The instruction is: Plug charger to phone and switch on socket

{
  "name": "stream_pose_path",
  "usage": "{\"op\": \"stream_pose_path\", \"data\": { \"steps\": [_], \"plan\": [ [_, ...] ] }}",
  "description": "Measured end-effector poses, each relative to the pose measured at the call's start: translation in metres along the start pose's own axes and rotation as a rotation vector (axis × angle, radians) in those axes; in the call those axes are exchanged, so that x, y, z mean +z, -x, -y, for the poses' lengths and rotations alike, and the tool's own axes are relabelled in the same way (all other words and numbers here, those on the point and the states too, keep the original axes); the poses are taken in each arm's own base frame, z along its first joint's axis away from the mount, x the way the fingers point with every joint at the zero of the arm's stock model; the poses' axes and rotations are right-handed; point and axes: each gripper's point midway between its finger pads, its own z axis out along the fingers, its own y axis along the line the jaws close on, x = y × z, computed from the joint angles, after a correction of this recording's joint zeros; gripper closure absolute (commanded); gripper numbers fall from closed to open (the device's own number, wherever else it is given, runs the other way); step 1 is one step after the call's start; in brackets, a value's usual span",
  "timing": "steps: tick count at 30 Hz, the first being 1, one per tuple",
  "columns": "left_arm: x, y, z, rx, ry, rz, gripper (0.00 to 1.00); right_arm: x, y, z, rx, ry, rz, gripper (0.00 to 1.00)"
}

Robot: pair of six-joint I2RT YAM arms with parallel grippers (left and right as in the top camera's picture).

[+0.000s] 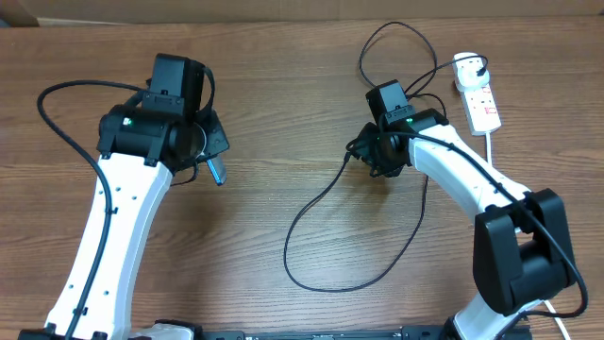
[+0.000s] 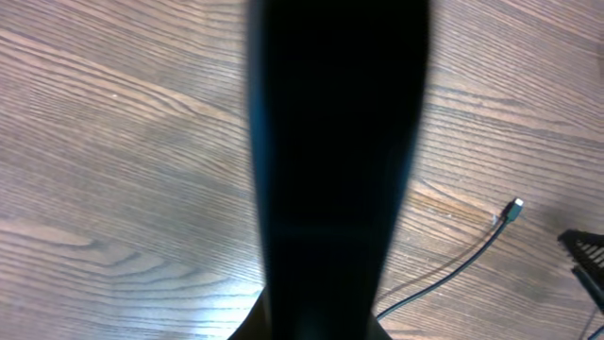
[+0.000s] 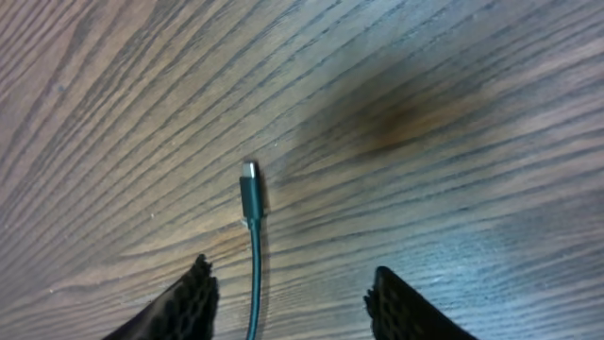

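My left gripper [image 1: 209,156] is shut on the phone [image 1: 219,173], whose light blue end sticks out below the jaws. In the left wrist view the phone [image 2: 335,142] is a dark slab filling the middle and hiding my fingers. The charger cable [image 1: 316,203] loops across the table; its connector tip [image 1: 347,159] lies on the wood. My right gripper [image 1: 363,151] is open just above that tip. In the right wrist view the tip [image 3: 250,194] lies ahead of the open fingers [image 3: 294,288], with the cable running between them. The tip also shows in the left wrist view [image 2: 512,210]. The white socket [image 1: 481,99] lies far right.
The charger's black plug [image 1: 469,66] sits in the socket's far end. The thick white cord [image 1: 493,151] runs from the socket toward the front. A tip of my right gripper shows at the right edge of the left wrist view [image 2: 587,253]. Wooden table [image 1: 283,76].
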Motion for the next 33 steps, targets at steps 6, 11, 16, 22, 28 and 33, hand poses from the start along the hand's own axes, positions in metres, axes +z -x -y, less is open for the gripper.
{"op": "stream_pose_path", "data": {
  "steps": [6,11,16,22,28,33],
  "plan": [
    [0.006,0.000,0.005,0.000,-0.018,-0.015,0.96,0.014,0.000,0.001,0.001,-0.012,-0.011,0.53],
    [0.007,-0.001,0.007,0.000,-0.025,-0.023,0.96,0.015,0.003,-0.008,-0.003,0.029,-0.003,0.55],
    [0.007,0.000,0.008,0.000,-0.028,-0.019,0.96,0.020,0.001,-0.015,-0.015,0.046,-0.002,0.56],
    [0.007,0.001,0.008,0.000,-0.029,-0.018,0.96,0.048,-0.010,-0.020,-0.037,0.042,-0.038,0.63],
    [0.007,0.000,0.008,0.000,-0.031,-0.020,0.96,0.053,-0.012,-0.024,-0.044,0.052,-0.037,0.64],
    [0.007,0.000,0.008,0.000,-0.032,-0.019,0.96,0.055,-0.012,-0.023,-0.043,0.049,-0.039,0.71]
  ]
}}
